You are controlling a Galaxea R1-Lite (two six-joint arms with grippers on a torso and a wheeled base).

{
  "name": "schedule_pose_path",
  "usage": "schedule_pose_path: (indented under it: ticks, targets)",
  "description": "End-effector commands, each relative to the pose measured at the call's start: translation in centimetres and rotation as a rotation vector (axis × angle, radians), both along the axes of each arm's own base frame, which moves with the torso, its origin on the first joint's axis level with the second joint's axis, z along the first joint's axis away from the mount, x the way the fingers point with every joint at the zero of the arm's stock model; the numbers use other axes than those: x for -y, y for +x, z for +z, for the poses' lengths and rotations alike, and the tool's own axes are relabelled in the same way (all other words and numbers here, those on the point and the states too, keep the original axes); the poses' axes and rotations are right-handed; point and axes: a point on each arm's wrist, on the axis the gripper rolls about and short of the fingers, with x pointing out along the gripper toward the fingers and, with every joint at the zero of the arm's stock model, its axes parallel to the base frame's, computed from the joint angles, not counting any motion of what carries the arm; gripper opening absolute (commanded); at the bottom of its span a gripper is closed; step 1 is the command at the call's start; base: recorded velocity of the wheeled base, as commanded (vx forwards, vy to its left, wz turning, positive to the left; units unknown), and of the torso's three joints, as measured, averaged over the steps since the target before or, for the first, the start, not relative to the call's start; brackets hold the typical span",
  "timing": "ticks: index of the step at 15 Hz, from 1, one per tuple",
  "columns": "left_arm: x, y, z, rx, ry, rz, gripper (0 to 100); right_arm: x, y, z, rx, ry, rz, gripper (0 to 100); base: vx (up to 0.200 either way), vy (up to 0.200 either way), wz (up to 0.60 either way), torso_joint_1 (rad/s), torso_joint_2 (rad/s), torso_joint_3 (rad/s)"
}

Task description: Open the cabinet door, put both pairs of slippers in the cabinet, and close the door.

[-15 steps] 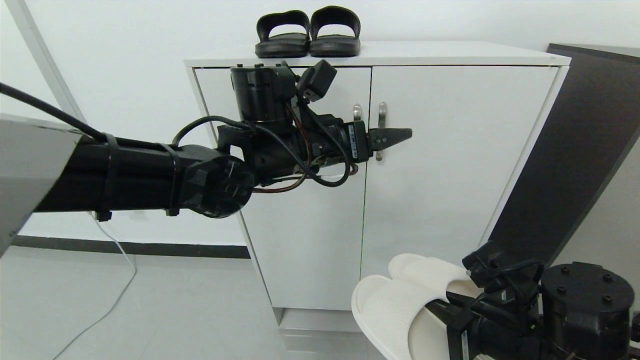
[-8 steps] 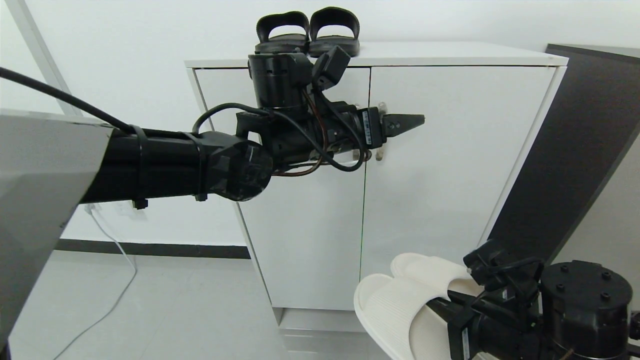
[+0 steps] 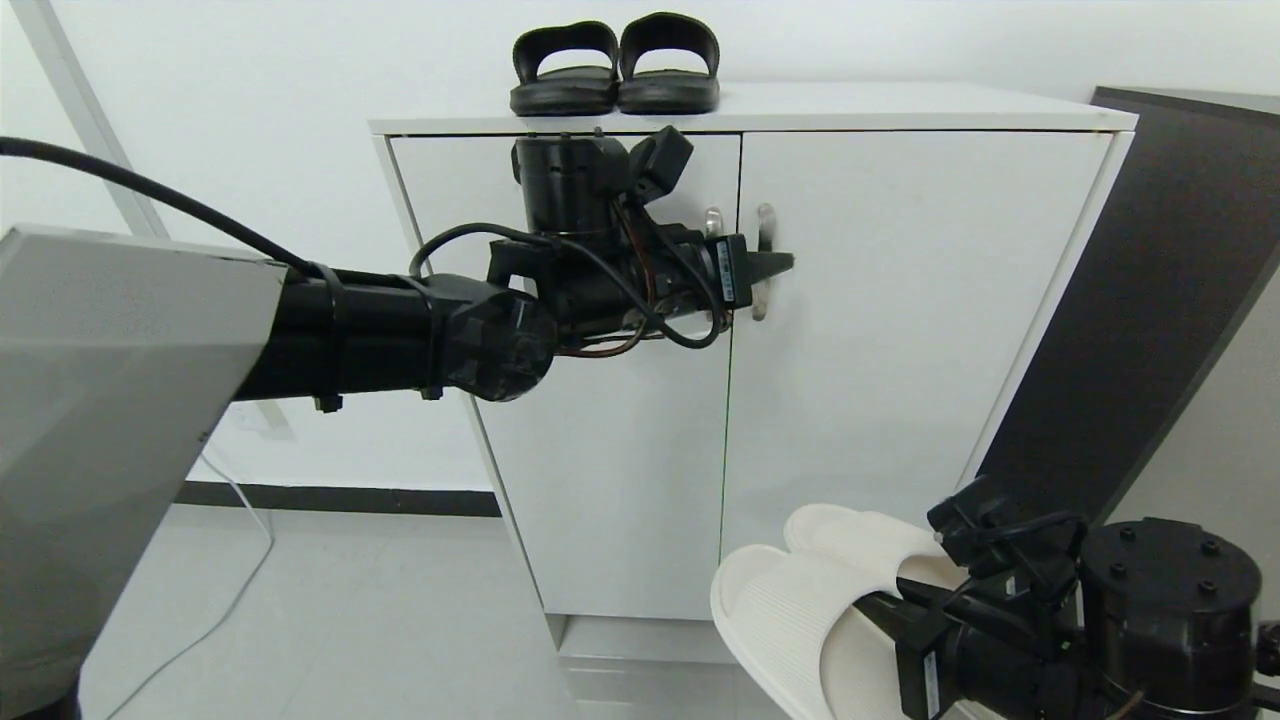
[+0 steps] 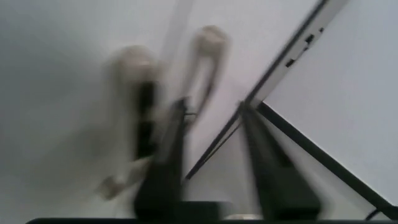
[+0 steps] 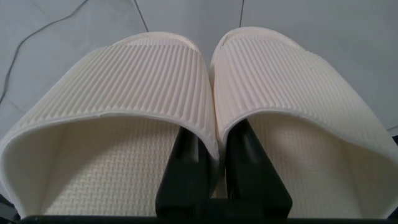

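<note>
**Cabinet** (image 3: 900,330): white, two doors, standing on the floor (image 3: 350,620) against a white wall (image 3: 250,120). The left door (image 3: 600,480) and right door (image 3: 880,400) are both shut and meet at a centre seam. A metal handle stands upright just beside the seam on each door: the left handle (image 3: 713,220) and the right handle (image 3: 765,222).

**Black slippers** (image 3: 615,65): one pair, side by side and touching, on the cabinet's top surface above the left door, toes toward the wall.

**White slippers** (image 3: 800,610): one pair, ribbed straps, held in the air low in front of the right door and near its bottom edge. They are pressed together side by side, with the open heels toward the right arm. The right wrist view shows both straps (image 5: 124,81) from behind.

**Left pincer** (image 3: 782,265): reaches out level across the upper part of the left door, its tip over the right handle at mid-height. In the left wrist view the pincer (image 4: 212,107) is released, with the fingers (image 4: 165,168) standing apart. A blurred handle lies in the gap close to one finger. Contact with the handle cannot be told.

**Right pincer** (image 3: 885,612): low, in front of the right door. It is clenched on the white slippers, with one finger inside each slipper (image 5: 213,134). The two inner side walls are squeezed between the fingers.

**Cable** (image 3: 235,590): thin, trailing over the floor beside the cabinet on the robot's left.

**Panel** (image 3: 1150,300): dark, leaning beside the cabinet on the robot's right.
</note>
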Motion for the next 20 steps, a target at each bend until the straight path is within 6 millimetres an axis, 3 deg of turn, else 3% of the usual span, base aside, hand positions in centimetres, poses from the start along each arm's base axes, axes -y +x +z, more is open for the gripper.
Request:
schedule_pose_path:
  ticks: [1, 9, 14, 16, 20]
  targets:
    - [-0.3, -0.8, 0.7, 0.005, -0.011, -0.011, 0, 0.0, 0.0, -0.1, -0.002, -0.003, 0.002, 0, 0.000, 0.000, 0.00, 0.000, 0.00, 0.000]
    - [-1.5, -6.6, 1.6, -0.029, 0.010, -0.076, 0, 1.0, -1.5, -0.7, -0.010, -0.025, 0.162, 0, 0.000, 0.000, 0.00, 0.000, 0.00, 0.000]
    - [-3.4, -10.2, 2.3, -0.036, 0.013, -0.094, 0, 1.2, -1.9, -1.0, -0.013, -0.043, 0.201, 0, 0.000, 0.000, 0.00, 0.000, 0.00, 0.000]
    - [-3.7, -10.1, 2.2, -0.038, 0.013, -0.085, 0, 1.2, -1.9, -1.1, -0.010, -0.048, 0.205, 0, 0.000, 0.000, 0.00, 0.000, 0.00, 0.000]
    - [-3.8, -6.6, 1.1, -0.060, -0.034, -0.026, 0, 1.2, -1.9, -1.1, -0.009, -0.050, 0.206, 0, 0.000, 0.000, 0.00, 0.000, 0.00, 0.000]
